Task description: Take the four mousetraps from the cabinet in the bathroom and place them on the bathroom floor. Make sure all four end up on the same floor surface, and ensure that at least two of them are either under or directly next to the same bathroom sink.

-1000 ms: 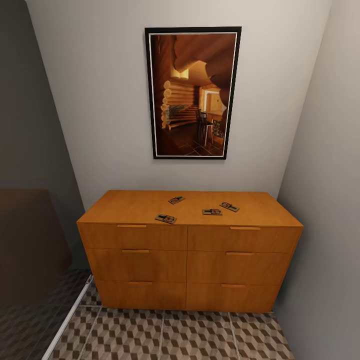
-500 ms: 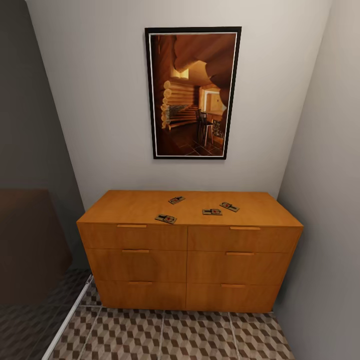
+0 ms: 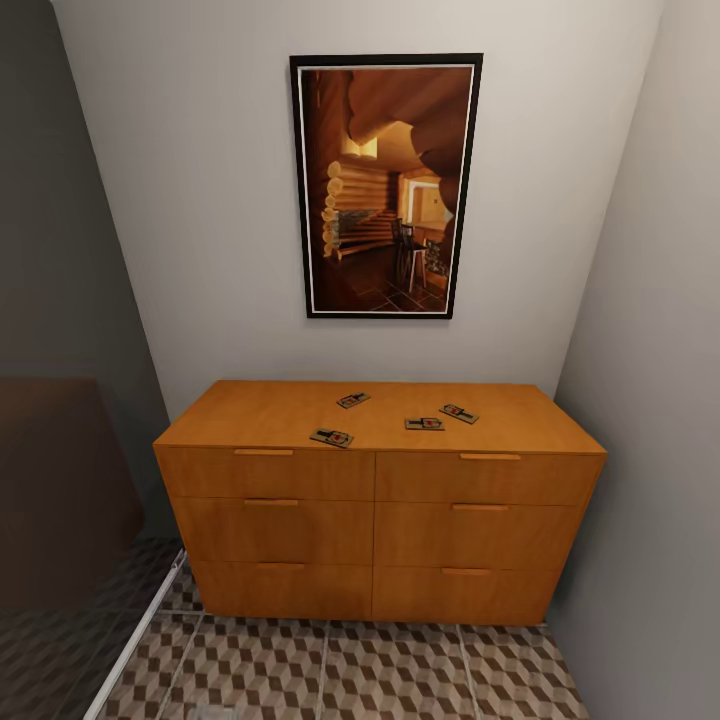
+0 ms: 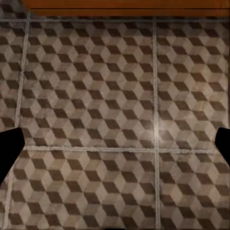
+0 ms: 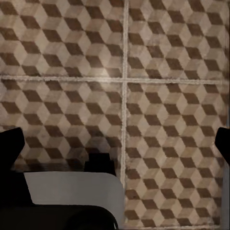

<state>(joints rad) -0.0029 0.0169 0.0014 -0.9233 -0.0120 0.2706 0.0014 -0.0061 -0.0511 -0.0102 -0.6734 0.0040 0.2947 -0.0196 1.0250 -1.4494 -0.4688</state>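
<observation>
Orange-brown wood ahead: we face the cabinet (image 3: 378, 480), four mousetraps (image 3: 332, 437) (image 3: 353, 400) (image 3: 424, 424) (image 3: 459, 413) flat on its top, spread about the centre, one near the front edge. Both claws, left (image 4: 115, 148) and right (image 5: 115, 143), gape wide over the tiled floor (image 4: 96, 96).

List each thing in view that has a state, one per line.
mousetraps: four, lying flat on the cabinet top, apart from one another
cabinet: all front panels shut
bathroom floor: no traps on it
left gripper: jaws wide open, empty
right gripper: jaws wide open, empty
</observation>
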